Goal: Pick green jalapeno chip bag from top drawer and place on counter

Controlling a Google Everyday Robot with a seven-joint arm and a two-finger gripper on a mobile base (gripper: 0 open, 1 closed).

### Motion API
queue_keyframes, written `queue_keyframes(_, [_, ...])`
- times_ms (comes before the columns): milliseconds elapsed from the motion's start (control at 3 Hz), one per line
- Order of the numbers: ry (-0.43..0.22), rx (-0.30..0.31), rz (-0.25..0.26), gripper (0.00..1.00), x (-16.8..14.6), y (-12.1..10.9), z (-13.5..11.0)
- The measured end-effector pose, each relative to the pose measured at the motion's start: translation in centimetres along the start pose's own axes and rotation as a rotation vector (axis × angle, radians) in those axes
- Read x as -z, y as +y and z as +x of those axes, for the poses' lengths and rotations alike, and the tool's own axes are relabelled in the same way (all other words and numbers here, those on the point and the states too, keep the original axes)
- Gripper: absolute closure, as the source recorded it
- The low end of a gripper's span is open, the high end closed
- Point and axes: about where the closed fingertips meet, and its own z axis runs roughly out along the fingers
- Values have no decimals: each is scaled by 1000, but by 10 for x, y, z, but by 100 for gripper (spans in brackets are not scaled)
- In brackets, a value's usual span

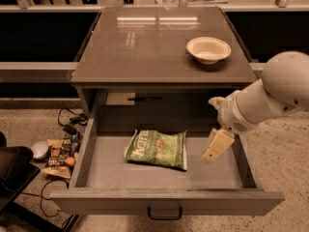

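Note:
The green jalapeno chip bag [157, 149] lies flat on the bottom of the open top drawer [116, 172], a little left of its middle. The drawer's dark handle [164, 213] shows at its front. The gripper [216, 147] hangs from the white arm over the right part of the drawer, to the right of the bag and apart from it. The counter [145, 47] is the glossy grey-brown top above the drawer.
A cream bowl [208, 49] stands on the right side of the counter. On the floor to the left lie snack packets [60, 156], cables and a dark object [12, 170]. Long grey ledges run behind on both sides.

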Motion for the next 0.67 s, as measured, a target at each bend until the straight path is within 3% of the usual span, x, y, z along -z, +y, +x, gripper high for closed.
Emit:
queue_keyframes(333, [-124,-39,-25,0,-74,3,-6])
queue_keyframes(667, [-171,-60,-58,0,-116,15,-8])
